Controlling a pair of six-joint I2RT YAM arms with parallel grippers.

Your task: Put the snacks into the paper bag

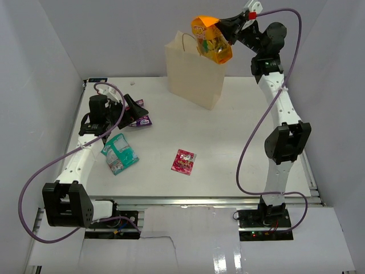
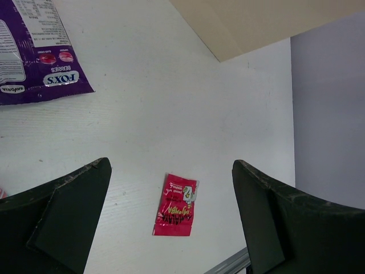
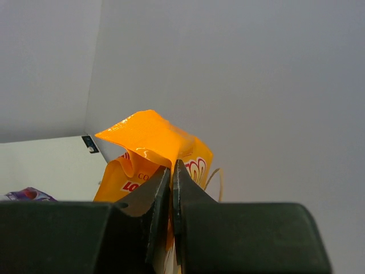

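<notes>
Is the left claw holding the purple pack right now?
No, the left claw is open and empty, and the purple pack lies flat on the table, clear of its fingers.

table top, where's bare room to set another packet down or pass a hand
Widest bare patch: between the red sachet and the right arm, up to the paper bag. Another lies between sachet and near edge. Crowded on the left, round the teal pack, purple pack and left gripper.

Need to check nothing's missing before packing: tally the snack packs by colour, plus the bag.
orange-yellow packet: 1
teal-and-white pack: 1
purple-and-white pack: 1
red-pink sachet: 1
paper bag: 1
Total: 5
</notes>
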